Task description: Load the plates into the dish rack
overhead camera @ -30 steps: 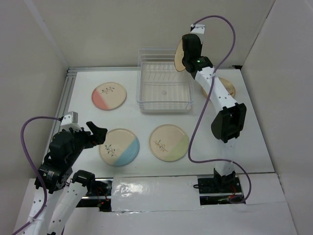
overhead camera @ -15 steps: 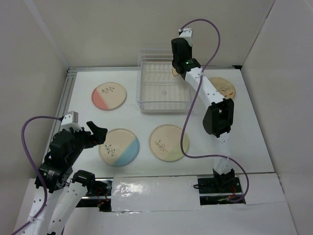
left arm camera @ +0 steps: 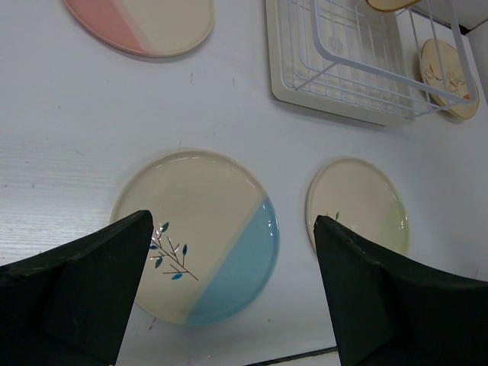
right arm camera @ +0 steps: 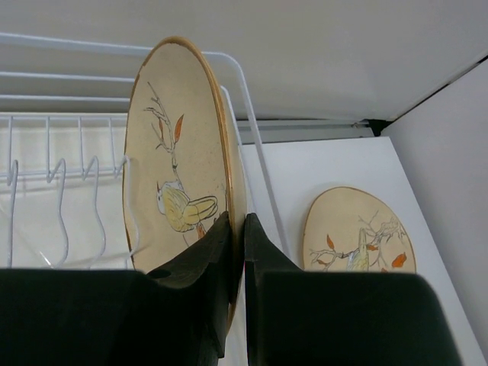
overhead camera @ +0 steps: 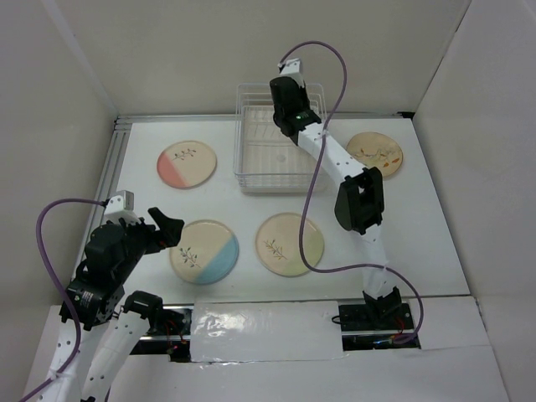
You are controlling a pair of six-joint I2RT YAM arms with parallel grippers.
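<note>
The pink plate (overhead camera: 186, 163) is cream with a pink part and a small dark leaf sprig. The blue plate (left arm camera: 200, 236) is cream with a light blue part and a sprig of little blue leaves. The green plate (overhead camera: 290, 244) is cream with a pale green part and a tiny sprig. The first tan plate (right arm camera: 179, 168) has a brown rim, thin bare branches, orange leaves and a yellow bird. The second tan plate (right arm camera: 358, 236) is tan too, with branches, orange leaves and a bird. The dish rack (overhead camera: 280, 182) is white wire. The table (overhead camera: 251, 218) is white. The cable (overhead camera: 75, 201) is purple.
</note>
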